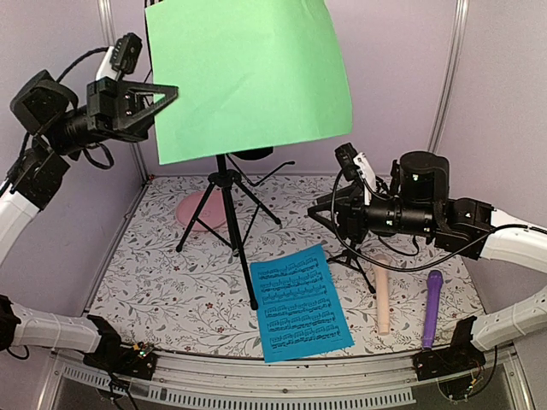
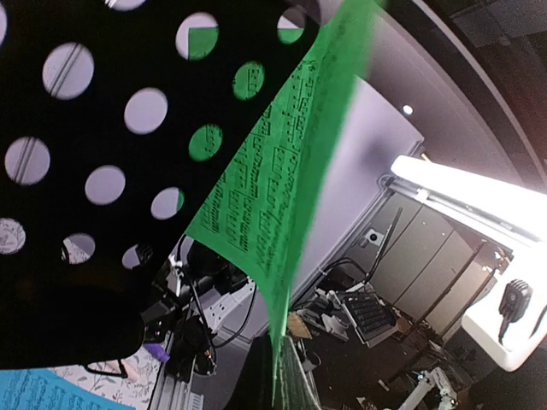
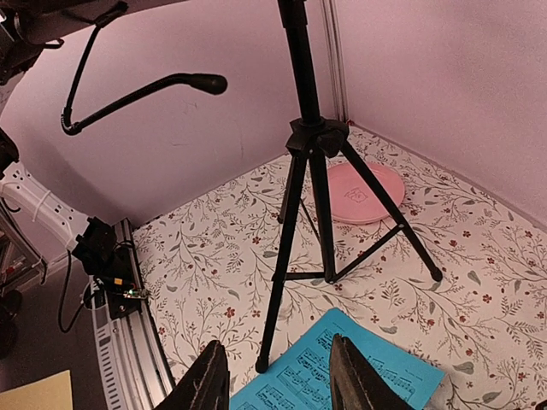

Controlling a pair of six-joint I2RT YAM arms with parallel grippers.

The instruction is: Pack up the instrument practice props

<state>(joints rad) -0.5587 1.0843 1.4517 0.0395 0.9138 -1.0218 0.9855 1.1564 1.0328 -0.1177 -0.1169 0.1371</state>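
My left gripper [image 1: 171, 91] is raised high and shut on the left edge of the green sheet-music paper [image 1: 248, 77]. In the left wrist view the green paper [image 2: 273, 171] runs down between my fingers, beside the black perforated rack [image 2: 77, 222]. The rack's tripod [image 1: 226, 201] stands mid-table. The blue sheet [image 1: 299, 303] lies flat in front of it. The beige microphone [image 1: 383, 299] and purple microphone [image 1: 432, 307] lie at the right. My right gripper [image 3: 278, 384] is open and empty above the blue sheet [image 3: 342, 376]. A small black mic support [image 1: 355, 256] stands below the right arm.
A pink round disc [image 1: 203, 211] lies at the back left behind the tripod, and it shows in the right wrist view [image 3: 363, 192]. A black gooseneck arm [image 3: 145, 90] hangs from the stand. Walls enclose the table on three sides.
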